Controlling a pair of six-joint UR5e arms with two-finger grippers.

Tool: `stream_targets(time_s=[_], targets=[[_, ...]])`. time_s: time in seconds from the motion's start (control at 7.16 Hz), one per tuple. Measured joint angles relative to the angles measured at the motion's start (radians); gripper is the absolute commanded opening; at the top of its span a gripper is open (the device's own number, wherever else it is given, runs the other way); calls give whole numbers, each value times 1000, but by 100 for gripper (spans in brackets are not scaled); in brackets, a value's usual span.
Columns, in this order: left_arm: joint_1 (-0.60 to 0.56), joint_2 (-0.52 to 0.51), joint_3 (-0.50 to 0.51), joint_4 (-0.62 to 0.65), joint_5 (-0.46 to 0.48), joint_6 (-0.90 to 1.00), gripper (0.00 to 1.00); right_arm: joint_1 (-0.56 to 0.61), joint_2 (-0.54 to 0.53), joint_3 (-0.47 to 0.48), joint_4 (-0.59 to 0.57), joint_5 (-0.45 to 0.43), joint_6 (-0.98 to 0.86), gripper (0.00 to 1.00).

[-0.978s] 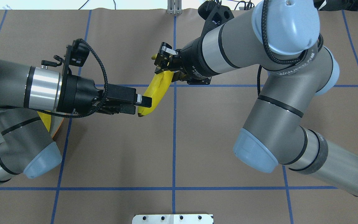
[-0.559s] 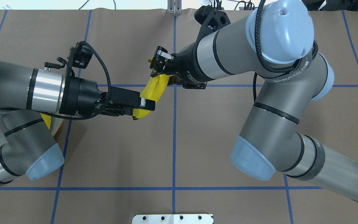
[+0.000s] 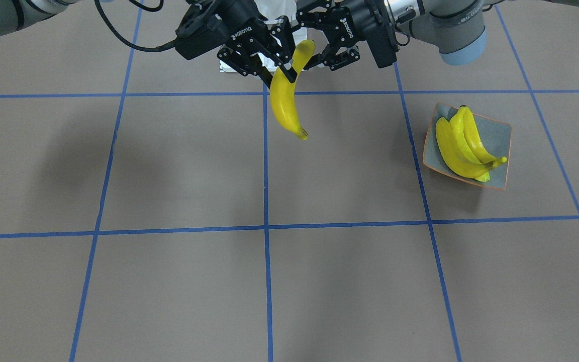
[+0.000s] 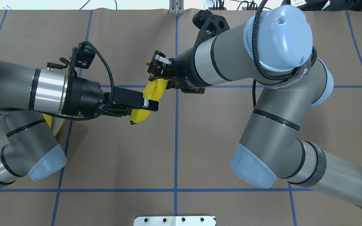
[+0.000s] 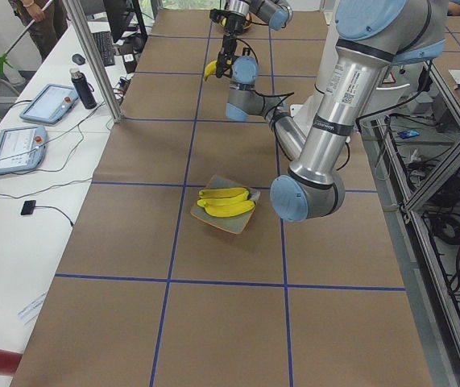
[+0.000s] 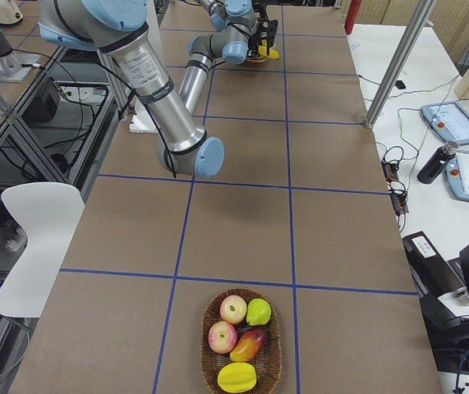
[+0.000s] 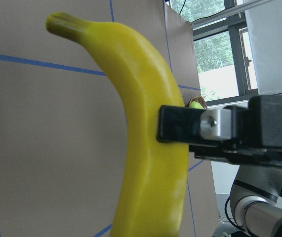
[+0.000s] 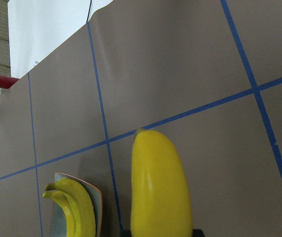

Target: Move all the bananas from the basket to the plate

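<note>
Over the table (image 3: 345, 281), your right gripper (image 3: 283, 70) reaches slanting downward, pinching a glossy curved banana (image 3: 285, 108) aloft. Your left gripper (image 3: 313, 45) brackets its other end, one pad touching; you cannot tell if it grips. Blue tape (image 3: 265, 176) grids its brown paper surface. More bananas (image 3: 458, 146) lie on the speckled, orange-rimmed square plate (image 3: 501, 131).
</note>
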Motion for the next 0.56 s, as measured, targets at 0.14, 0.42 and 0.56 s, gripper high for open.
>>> stream_targets(time_s=[0.14, 0.42, 0.56], targets=[[0, -5, 3, 0, 0, 0, 71, -3, 3, 0, 0, 1, 0, 0], [0, -9, 6, 0, 8, 0, 0, -11, 6, 1, 0, 1, -2, 6], [0, -9, 7, 0, 25, -1, 0, -12, 9, 2, 0, 2, -6, 91]])
